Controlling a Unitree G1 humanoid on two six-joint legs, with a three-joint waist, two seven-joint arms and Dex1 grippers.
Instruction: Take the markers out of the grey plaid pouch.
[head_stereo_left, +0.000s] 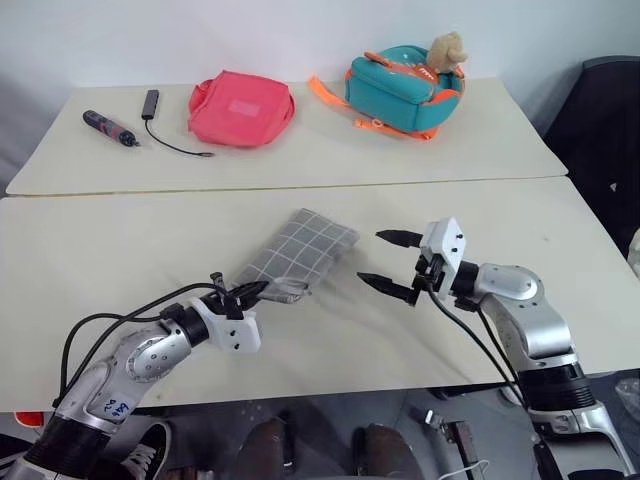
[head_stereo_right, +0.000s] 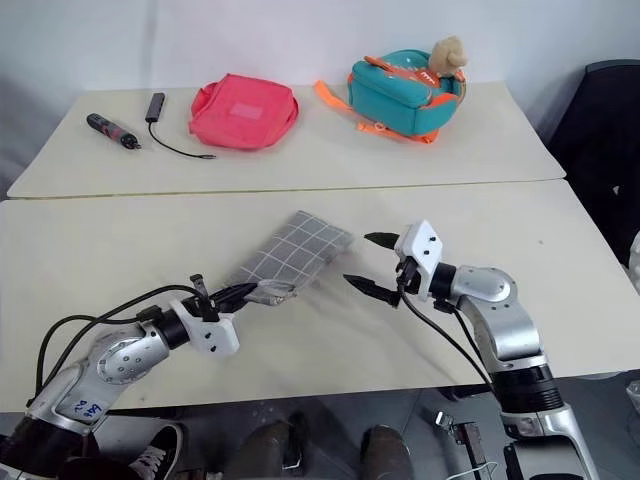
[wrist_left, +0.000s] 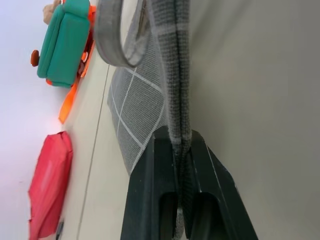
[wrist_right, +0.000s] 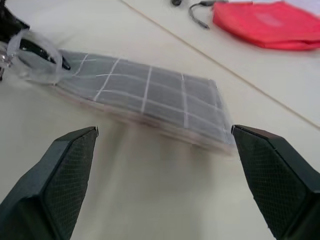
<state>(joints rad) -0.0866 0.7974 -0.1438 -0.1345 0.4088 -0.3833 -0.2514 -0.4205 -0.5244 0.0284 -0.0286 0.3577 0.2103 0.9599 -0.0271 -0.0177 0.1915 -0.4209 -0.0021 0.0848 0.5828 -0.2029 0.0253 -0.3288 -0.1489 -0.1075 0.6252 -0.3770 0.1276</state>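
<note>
pouch: the flat rectangular grey plaid fabric pouch with white grid lines (head_stereo_left: 300, 255) lies slantwise on the near cream-coloured table (head_stereo_left: 120, 260), in the middle of its width; this pouch is the landmark for the lines below.
left gripper: the left gripper of two black fingers (head_stereo_left: 257, 291) is at the pouch's near end; its fingers (wrist_left: 155, 190) are pressed together on the pouch's fabric edge, which stands up between them in the left wrist view.
right gripper: the right gripper of two black fingers (head_stereo_left: 383, 260) hovers just beside the pouch's right side, apart from it, fingers spread wide and pointing toward it.
markers: hard to tell; the pouch's opening is hidden behind the left gripper and the folded fabric, and its inside cannot be made out.
pouch's loop: a grey strap loop (wrist_left: 117, 40) curls off the pouch's edge, cut off by the frame in the left wrist view.
pink-red pouch: a soft pink-red fabric pouch (head_stereo_left: 240, 108) lies well beyond the grey pouch, on the far table.
backpack: a teal backpack with orange straps (head_stereo_left: 400, 88) sits well beyond the grey pouch and to its right; a tan plush shape on top is too small to read.
dark tool: a dark maroon-black pen-shaped tool (head_stereo_left: 110, 128) lies far beyond and left of the grey pouch, next to a thin black cable (head_stereo_left: 165, 135).
</note>
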